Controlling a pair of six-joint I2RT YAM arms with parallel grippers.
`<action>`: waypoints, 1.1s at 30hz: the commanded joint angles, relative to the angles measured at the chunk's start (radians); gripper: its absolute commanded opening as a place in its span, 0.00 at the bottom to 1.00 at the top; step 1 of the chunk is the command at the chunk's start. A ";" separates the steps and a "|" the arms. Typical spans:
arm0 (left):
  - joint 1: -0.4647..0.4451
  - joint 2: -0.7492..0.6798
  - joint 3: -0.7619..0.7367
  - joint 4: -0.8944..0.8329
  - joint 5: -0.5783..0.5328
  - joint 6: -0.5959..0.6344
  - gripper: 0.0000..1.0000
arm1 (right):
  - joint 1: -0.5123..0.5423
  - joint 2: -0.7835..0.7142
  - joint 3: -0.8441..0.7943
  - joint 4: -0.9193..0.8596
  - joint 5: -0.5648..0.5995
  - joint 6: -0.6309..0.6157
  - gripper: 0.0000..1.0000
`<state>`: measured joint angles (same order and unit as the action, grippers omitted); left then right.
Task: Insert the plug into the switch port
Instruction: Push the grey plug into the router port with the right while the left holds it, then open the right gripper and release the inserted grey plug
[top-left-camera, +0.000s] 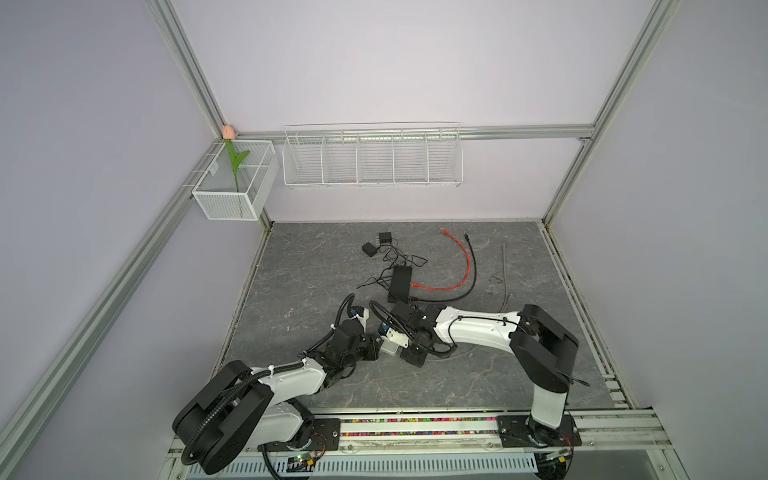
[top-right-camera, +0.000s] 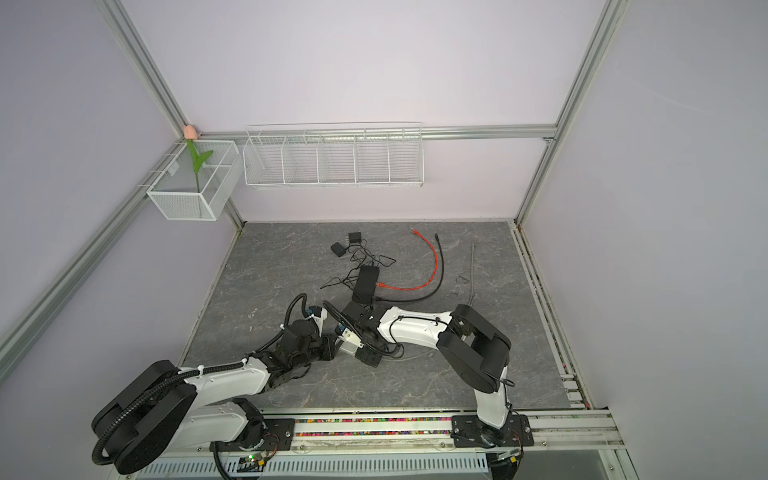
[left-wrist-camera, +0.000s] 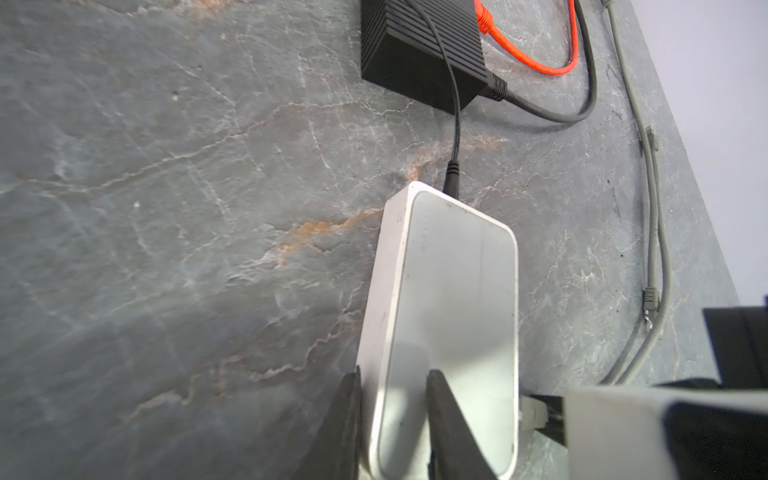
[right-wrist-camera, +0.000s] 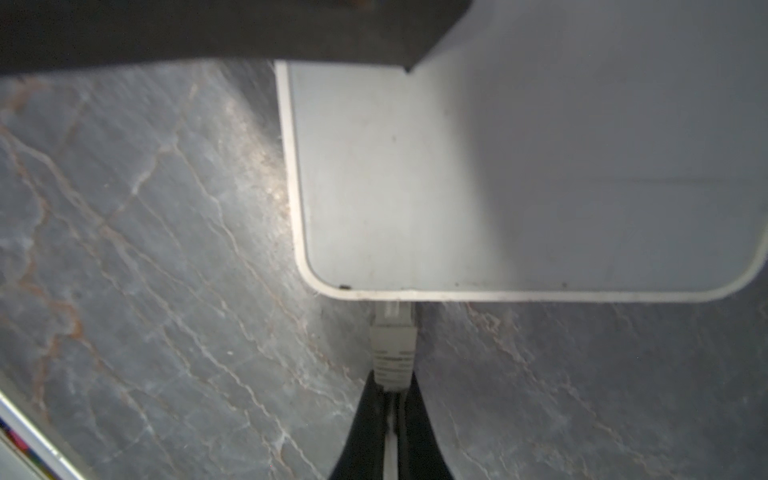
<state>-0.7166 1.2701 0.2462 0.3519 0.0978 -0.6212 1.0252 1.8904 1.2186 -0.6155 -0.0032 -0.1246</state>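
My left gripper (left-wrist-camera: 392, 399): clamped on the near end of the white network switch (left-wrist-camera: 453, 291), one finger (left-wrist-camera: 347, 415) against its side wall and the other on its glossy top.
My right gripper (right-wrist-camera: 390, 419): pressed together on the grey Ethernet plug (right-wrist-camera: 392, 345), pinching the tail of its boot, with the cable running back between my fingers.
Plug: its clear tip meets the switch's port side just under the rim. I cannot tell how deep it sits.
Switch: lies on the grey marbled tabletop (left-wrist-camera: 166, 208) between my two wrists, near the front middle in both top views.
Power lead (left-wrist-camera: 456, 137): thin and black, plugged into the switch's far end.
Black ribbed box (left-wrist-camera: 419, 45): just beyond, with an orange patch cable (left-wrist-camera: 528, 58) and a black cable (left-wrist-camera: 540, 112) plugged into one side.
Loose grey cable (left-wrist-camera: 652, 208): lies apart, toward the table's right edge.
Two black power adapters (top-left-camera: 384, 237): farther back, their thin leads tangled.
Back wall: a white wire rack (top-left-camera: 372, 156).
Left wall: a mesh basket (top-left-camera: 232, 195) holding an artificial tulip (top-left-camera: 235, 162).
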 joint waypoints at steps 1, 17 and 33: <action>-0.107 0.052 -0.019 0.033 0.347 -0.035 0.24 | 0.023 0.040 0.014 0.568 -0.196 0.014 0.07; -0.131 0.015 -0.020 -0.023 0.327 -0.027 0.23 | 0.010 0.052 0.025 0.560 -0.184 0.007 0.11; -0.130 -0.190 0.002 -0.310 0.146 -0.021 0.31 | 0.008 -0.083 -0.144 0.406 -0.032 0.118 0.34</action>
<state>-0.8070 1.1168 0.2409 0.1383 0.0982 -0.6350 1.0256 1.8240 1.0988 -0.4335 -0.0456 -0.0761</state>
